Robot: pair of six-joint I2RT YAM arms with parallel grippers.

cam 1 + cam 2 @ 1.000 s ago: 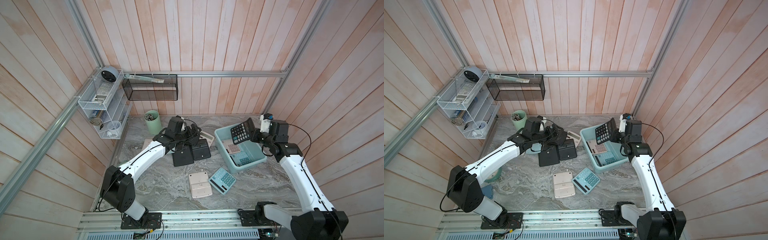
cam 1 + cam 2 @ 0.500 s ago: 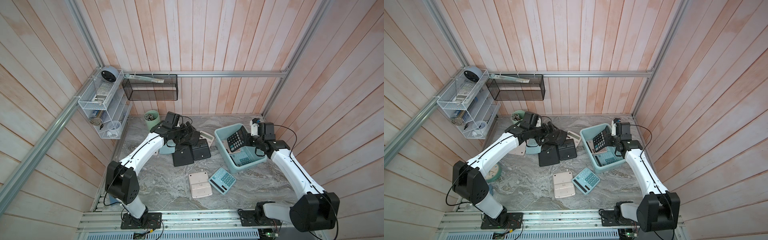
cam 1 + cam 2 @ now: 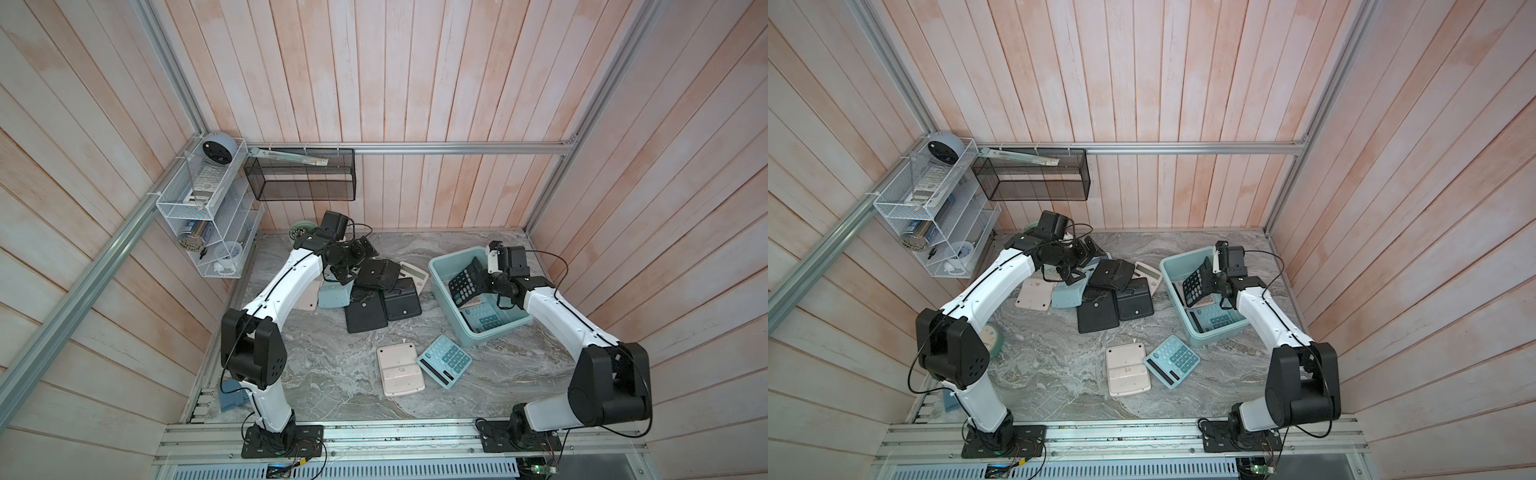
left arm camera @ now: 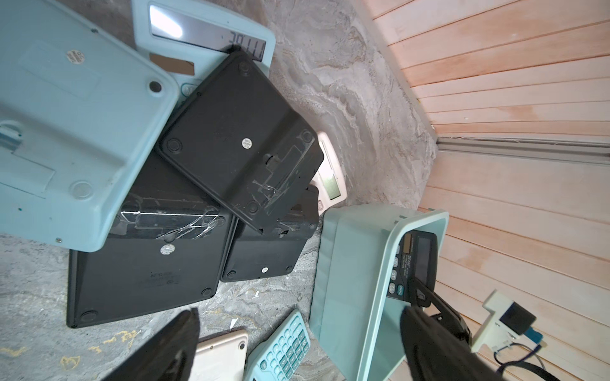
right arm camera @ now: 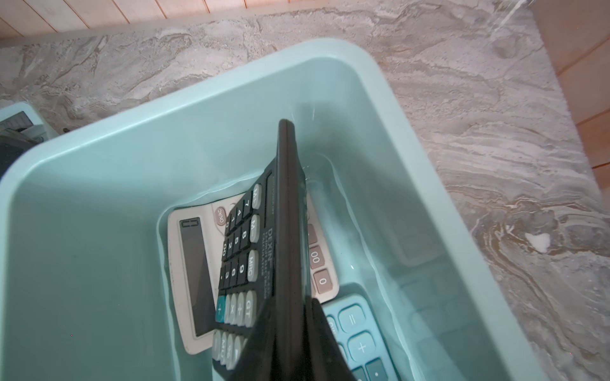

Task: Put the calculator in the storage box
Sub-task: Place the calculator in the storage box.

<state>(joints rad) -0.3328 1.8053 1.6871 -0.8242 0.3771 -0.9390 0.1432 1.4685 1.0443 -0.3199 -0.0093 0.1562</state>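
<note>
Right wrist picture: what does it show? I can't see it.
A black calculator, pinched on edge by the shut jaws of the right gripper, hangs tilted inside the light teal storage box. Under it lie a cream calculator and a blue calculator.

Both top views: high at the front, tilted steeply down, far off; near-identical, whole table (image 3: 332, 386). Left wrist: close over the pile (image 4: 237, 145), facing the box (image 4: 346, 264). Right wrist: very close, looking along the calculator (image 5: 290, 247) into the box. All four share the box.
</note>
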